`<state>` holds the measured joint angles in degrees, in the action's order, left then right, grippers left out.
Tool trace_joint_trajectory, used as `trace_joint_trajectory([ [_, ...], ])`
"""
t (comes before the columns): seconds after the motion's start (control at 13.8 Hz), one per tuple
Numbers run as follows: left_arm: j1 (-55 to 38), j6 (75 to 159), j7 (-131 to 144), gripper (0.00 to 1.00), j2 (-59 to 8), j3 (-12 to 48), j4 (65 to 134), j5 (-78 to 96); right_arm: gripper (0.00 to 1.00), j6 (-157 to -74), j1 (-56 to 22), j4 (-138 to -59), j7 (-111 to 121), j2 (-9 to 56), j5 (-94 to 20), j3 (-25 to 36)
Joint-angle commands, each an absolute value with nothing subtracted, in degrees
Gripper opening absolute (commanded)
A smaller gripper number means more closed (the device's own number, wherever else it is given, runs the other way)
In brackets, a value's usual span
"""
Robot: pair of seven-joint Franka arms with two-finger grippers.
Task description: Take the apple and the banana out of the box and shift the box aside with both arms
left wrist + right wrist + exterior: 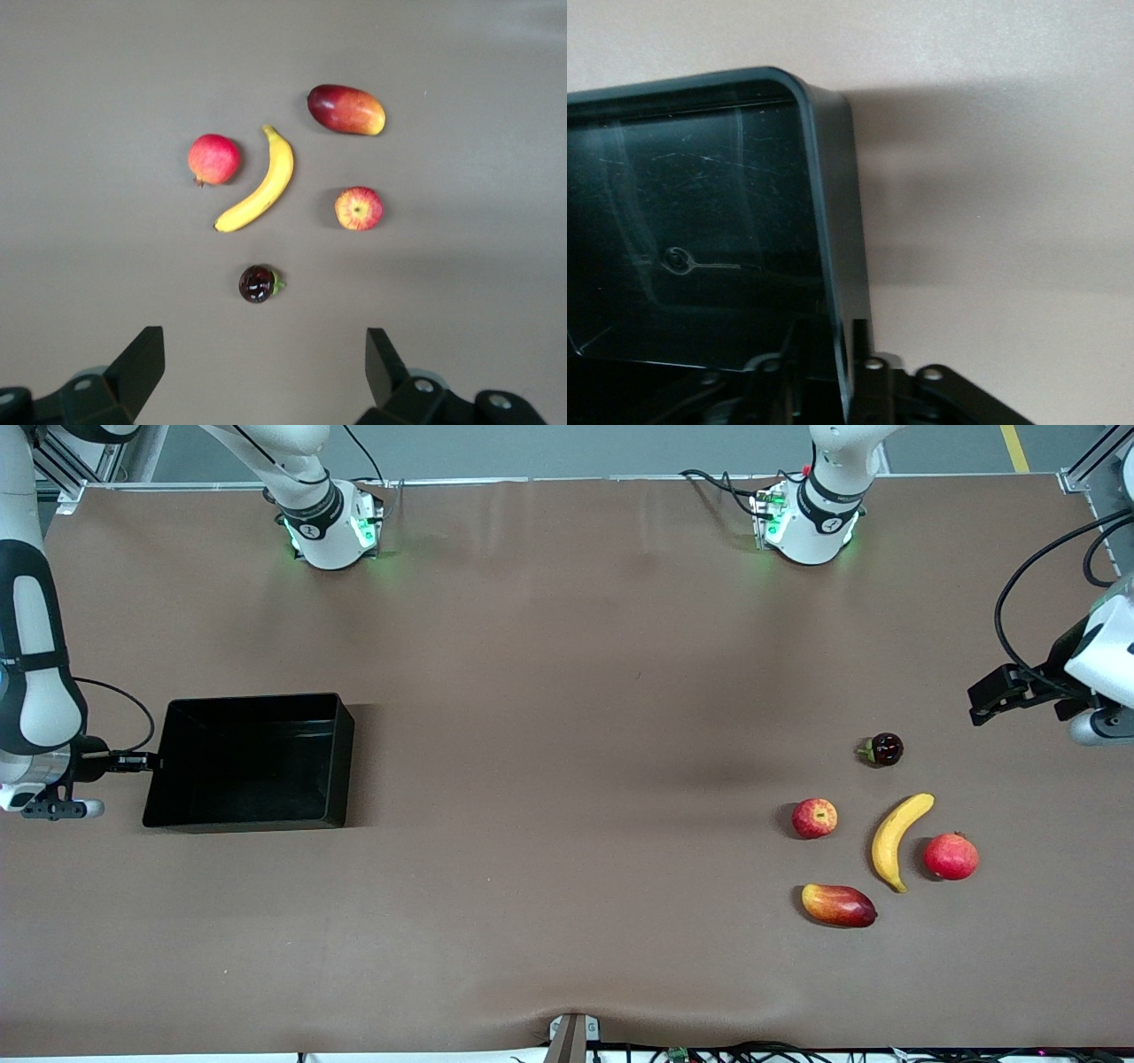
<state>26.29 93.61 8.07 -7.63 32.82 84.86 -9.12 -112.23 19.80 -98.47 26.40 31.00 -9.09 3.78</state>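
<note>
The yellow banana and the small red apple with yellow patches lie on the table toward the left arm's end. Both also show in the left wrist view: the banana and the apple. My left gripper hangs open and empty over bare table beside the fruits; its wrist view shows the jaws wide apart. The black box sits toward the right arm's end. My right gripper is opening around the box's end wall, one finger inside and one outside.
An oblong red-yellow mango lies nearest the front camera, a larger plain red fruit lies beside the banana, and a small dark round fruit lies farthest from the camera. The table is covered in brown cloth.
</note>
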Motion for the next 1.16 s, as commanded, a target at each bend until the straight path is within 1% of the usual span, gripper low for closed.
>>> trace_joint_trajectory([
  [0.0,26.46,91.41,10.36,1.00,-5.82,33.05,83.41,-8.00,1.00,-105.77,20.22,-94.86,26.98,28.93,-9.93,2.46],
  [0.07,26.46,91.32,11.94,1.00,-4.84,33.05,83.84,-7.74,1.00,-101.47,20.13,-92.14,27.07,27.87,-10.02,2.20],
  [0.22,26.45,89.83,14.14,1.00,-4.48,33.05,83.85,-4.67,1.00,-94.69,19.60,-85.82,27.25,24.80,-9.93,-1.21],
  [0.36,26.72,89.82,14.15,1.00,-3.96,32.78,83.94,-3.34,1.00,-92.47,19.34,-79.22,28.03,24.52,-9.67,-3.42],
  [0.51,25.41,89.91,14.15,1.00,-2.38,31.91,84.28,-2.99,1.00,-85.12,16.98,-69.66,29.70,24.61,-7.75,-4.48],
  [0.58,20.44,89.22,13.80,1.00,-0.37,26.77,85.77,-2.99,1.00,-81.60,13.66,-63.35,29.71,24.52,-5.65,-4.13],
  [0.65,14.56,89.21,13.80,1.00,1.21,20.89,87.70,-2.99,1.00,-80.61,12.14,-60.67,29.71,24.26,-3.10,-4.30],
  [0.73,9.63,88.95,13.80,1.00,1.75,15.61,88.15,-2.90,1.00,-79.64,10.74,-59.69,29.53,23.13,-2.82,-4.48],
  [0.8,6.01,88.25,13.62,1.00,2.37,12.08,88.42,-2.90,1.00,-78.41,9.33,-59.76,29.18,19.98,-2.55,-4.48],
  [0.87,3.28,87.20,13.71,1.00,2.98,9.69,88.68,-2.90,1.00,-77.79,6.45,-60.11,26.48,17.52,-1.85,-4.22],
  [0.95,1.34,86.67,13.97,1.00,3.25,8.10,88.68,-2.81,1.00,-75.17,4.94,-61.25,18.89,15.49,-0.98,-3.96],
  [1.09,-1.48,85.26,14.15,1.00,3.86,5.72,89.12,-2.81,1.00,-71.47,4.40,-64.58,9.43,11.10,-1.41,-4.39],
])
